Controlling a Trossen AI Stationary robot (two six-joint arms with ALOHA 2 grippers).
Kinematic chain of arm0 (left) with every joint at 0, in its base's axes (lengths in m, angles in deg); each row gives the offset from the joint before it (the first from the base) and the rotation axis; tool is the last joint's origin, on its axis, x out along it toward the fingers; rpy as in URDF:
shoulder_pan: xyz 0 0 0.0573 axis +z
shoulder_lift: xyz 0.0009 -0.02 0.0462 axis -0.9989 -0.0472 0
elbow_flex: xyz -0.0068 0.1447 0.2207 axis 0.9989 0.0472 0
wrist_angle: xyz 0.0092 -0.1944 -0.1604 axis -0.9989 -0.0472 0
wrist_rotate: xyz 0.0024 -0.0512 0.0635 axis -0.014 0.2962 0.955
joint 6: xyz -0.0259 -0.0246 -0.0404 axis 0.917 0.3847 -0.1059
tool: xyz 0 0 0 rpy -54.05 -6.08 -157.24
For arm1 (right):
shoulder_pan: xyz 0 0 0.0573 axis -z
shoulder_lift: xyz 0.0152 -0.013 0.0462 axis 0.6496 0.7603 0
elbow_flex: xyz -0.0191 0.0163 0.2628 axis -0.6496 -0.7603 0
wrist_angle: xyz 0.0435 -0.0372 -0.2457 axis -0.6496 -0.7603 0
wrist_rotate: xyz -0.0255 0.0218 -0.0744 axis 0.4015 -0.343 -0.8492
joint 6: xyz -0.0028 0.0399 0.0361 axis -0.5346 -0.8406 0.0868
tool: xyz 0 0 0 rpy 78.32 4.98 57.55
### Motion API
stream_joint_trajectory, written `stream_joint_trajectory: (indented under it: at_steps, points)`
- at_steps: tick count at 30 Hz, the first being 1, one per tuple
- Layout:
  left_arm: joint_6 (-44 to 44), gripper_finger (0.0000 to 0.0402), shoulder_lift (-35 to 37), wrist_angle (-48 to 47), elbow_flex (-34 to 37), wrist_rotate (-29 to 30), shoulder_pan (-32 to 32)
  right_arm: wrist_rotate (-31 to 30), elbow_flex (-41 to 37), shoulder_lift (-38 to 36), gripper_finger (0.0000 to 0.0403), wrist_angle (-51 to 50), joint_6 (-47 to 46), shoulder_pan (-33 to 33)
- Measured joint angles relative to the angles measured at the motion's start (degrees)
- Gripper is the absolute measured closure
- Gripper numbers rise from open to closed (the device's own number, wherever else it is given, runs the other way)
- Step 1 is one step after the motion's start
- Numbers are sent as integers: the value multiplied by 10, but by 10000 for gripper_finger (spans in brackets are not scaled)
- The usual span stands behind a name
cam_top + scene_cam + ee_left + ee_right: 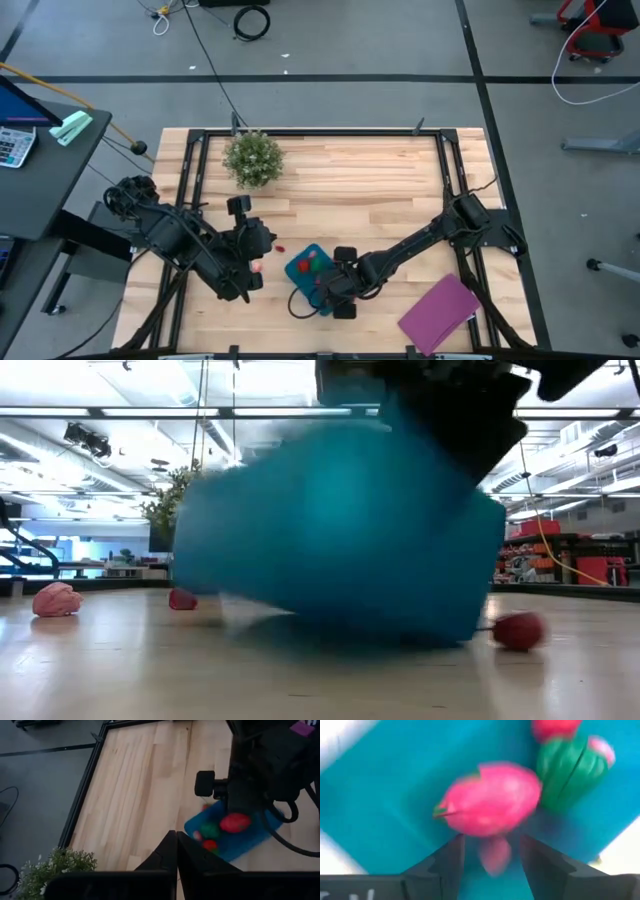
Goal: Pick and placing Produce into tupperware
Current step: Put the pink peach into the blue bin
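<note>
Just beyond right gripper [490, 851] (parted): strawberry [490, 806], tupperware [385, 805]

Overhead, table-level, 2 wrist cameras

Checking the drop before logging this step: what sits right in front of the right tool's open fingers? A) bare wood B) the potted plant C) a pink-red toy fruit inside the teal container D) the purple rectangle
C: the right wrist view shows the pink-red toy fruit lying in the teal container just beyond the right tool.
</note>
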Motion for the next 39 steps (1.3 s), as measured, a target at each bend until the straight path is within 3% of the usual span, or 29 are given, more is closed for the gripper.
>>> stream_joint_trajectory:
  at_steps: [13, 20, 25, 31, 39]
  points:
    - [0, 381, 0, -3, 0, 0, 0, -30, 2, -11, 208, 20, 28, -1]
    - [0, 395, 0, -4, 0, 0, 1, -55, 2, -94, 209, -36, 27, 0]
    - [3, 381, 0, -4, 0, 0, 0, -64, -9, -156, 209, -111, -35, 0]
    - [33, 366, 0, -5, 0, 0, 0, -66, -102, -186, 209, -148, -136, -8]
    - [30, 379, 0, -6, 0, 0, 0, -76, -254, -204, 209, -59, -177, 8]
